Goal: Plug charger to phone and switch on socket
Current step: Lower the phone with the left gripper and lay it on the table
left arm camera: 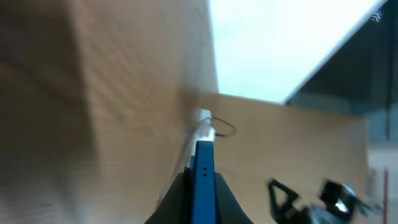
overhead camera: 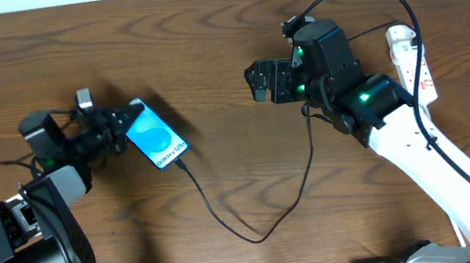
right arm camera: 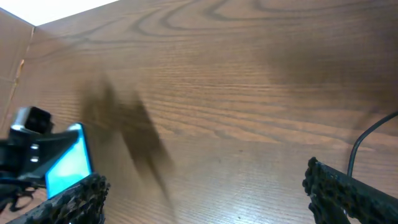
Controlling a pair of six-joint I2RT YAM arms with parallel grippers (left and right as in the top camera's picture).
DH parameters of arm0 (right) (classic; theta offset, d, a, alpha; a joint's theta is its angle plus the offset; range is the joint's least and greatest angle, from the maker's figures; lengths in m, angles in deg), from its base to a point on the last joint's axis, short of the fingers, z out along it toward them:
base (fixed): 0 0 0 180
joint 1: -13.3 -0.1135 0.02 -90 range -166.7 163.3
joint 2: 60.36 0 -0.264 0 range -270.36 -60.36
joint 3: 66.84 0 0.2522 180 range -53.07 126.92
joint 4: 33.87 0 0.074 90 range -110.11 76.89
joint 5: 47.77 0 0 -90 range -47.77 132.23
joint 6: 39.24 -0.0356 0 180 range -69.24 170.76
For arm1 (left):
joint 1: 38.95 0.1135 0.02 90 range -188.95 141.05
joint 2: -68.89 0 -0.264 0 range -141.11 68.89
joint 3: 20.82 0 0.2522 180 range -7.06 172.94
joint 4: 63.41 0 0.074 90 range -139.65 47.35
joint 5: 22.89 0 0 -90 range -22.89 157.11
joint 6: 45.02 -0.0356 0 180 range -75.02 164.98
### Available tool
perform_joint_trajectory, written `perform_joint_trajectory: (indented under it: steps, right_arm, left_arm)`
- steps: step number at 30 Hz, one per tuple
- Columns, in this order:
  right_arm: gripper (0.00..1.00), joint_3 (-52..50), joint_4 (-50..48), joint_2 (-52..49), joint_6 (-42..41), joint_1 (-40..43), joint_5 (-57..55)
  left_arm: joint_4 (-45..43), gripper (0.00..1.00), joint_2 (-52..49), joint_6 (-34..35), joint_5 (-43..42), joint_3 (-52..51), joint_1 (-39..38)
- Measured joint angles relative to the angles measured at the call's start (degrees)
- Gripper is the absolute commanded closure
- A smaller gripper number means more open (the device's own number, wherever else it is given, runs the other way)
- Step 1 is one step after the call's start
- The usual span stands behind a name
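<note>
In the overhead view the left tool (overhead camera: 127,128) sits at the left of the frame, closed on the phone (overhead camera: 156,136), which it holds by its upper-left end; the blue screen faces up and the body slants toward the lower right. The left wrist view shows the same grip from behind: the phone (left arm camera: 204,177) stands edge-on as a narrow blue strip between the two dark fingers (left arm camera: 179,198), with a small white piece and a thin loop of cable at its far end. The charger (overhead camera: 259,237) meets the phone at its lower-right end; whether the plug tip is fully seated cannot be told. From there the thin black cable sags toward the lower centre of the frame and climbs again under the right arm. The right tool (overhead camera: 265,82) hangs above the bare table (overhead camera: 204,43) in the upper middle, well apart from the phone. In the right wrist view its fingers (right arm camera: 74,200) stand wide apart at the two lower corners, open and holding nothing, and the phone (right arm camera: 67,165) shows at lower left. The socket (overhead camera: 402,39) lies at the upper right, partly hidden by the right arm.
</note>
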Motion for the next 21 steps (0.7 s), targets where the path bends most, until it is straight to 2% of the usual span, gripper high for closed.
perform_joint_trajectory:
  steps: [3,7,14,21]
  right_arm:
    - [0.01,0.0,0.15,0.0,0.17,0.0,0.0]
    - [0.01,0.0,0.24,0.0,0.76,0.0,0.0]
    - [0.01,0.0,0.24,0.0,1.01,0.0,0.0]
    - [0.01,0.0,0.26,0.0,1.01,0.0,0.0]
  left_arm:
    - [9.73,0.93,-0.15,-4.39,5.31,-0.13,0.0]
    - [16.87,0.93,-0.26,-9.57,11.19,-0.28,0.0]
    - [22.93,0.93,-0.26,-15.72,18.34,-0.28,0.0]
    - [27.36,0.93,-0.26,-17.81,24.79,-0.28,0.0]
